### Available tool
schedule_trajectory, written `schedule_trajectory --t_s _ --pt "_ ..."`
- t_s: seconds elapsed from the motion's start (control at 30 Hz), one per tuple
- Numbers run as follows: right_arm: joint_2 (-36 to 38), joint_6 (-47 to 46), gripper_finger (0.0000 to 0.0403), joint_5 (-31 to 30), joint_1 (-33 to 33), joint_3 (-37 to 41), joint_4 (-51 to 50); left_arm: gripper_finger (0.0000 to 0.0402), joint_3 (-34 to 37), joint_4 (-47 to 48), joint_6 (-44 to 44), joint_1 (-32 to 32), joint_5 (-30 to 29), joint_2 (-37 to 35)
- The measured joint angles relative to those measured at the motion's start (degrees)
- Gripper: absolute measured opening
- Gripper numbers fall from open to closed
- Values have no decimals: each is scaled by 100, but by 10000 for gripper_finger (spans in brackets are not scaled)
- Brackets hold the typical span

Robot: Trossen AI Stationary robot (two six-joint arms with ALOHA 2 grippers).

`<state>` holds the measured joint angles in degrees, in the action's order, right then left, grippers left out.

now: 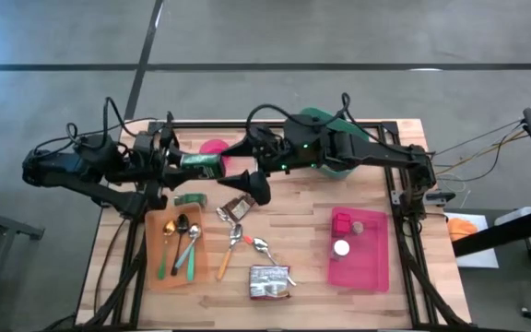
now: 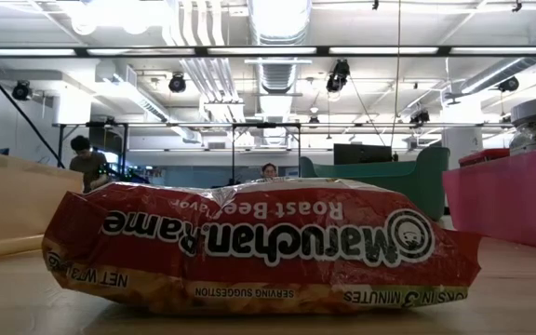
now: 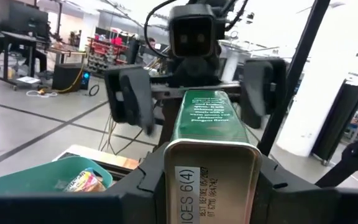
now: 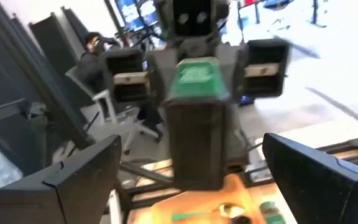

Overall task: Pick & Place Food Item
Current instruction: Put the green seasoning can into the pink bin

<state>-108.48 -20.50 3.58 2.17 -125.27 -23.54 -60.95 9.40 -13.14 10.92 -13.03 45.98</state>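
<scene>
You are mid-task: the green tin (image 1: 202,163) is lifted clear of the desk (image 1: 307,229), above its rear left part, and looks to be at a handover between the arms — not yet placed anywhere.

The left gripper (image 1: 181,161) is clenched on one end of the tin; in the left wrist view the tin (image 3: 208,134) runs straight out from between its fingers. The right gripper (image 1: 225,167) faces it from the other end with its jaws spread wide either side of the tin (image 4: 195,118), not touching it as far as you can see. What is left, by my reading: close the right gripper, release the left, then carry the tin to a container.

Containers, largest first:
- The pink tray (image 1: 359,254) by the right edge holds a red block and two small round items.
- The orange tray (image 1: 159,249) by the left edge holds spoons and green-handled cutlery.
- The teal bin (image 1: 319,117) at the rear edge, partly under the right arm — the left wrist view shows a snack packet inside the bin (image 3: 36,180).

A Maruchan ramen packet (image 1: 270,280) lies loose near the front edge, with spoons (image 1: 247,242) just behind it.
</scene>
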Motion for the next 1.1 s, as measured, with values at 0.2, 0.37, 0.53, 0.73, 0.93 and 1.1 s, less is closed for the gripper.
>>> schedule_trajectory --t_s 0.2,0.37,0.53,0.73,0.93,1.1 --pt "-1 142 383 -365 38 -7 12 124 7 -34 -45 -4 39 4" --pt "-28 165 383 -412 33 -7 105 124 7 -62 -45 -4 58 37" --pt "-82 138 383 -514 36 -9 171 124 9 -124 -45 -14 60 170" --pt "-143 116 383 -532 62 -7 145 124 9 -372 -45 -26 67 306" --pt "-143 112 364 -713 103 -7 148 124 9 -408 -43 -42 106 315" --pt "-143 98 291 -722 108 -7 143 124 9 -409 -44 -53 121 315"
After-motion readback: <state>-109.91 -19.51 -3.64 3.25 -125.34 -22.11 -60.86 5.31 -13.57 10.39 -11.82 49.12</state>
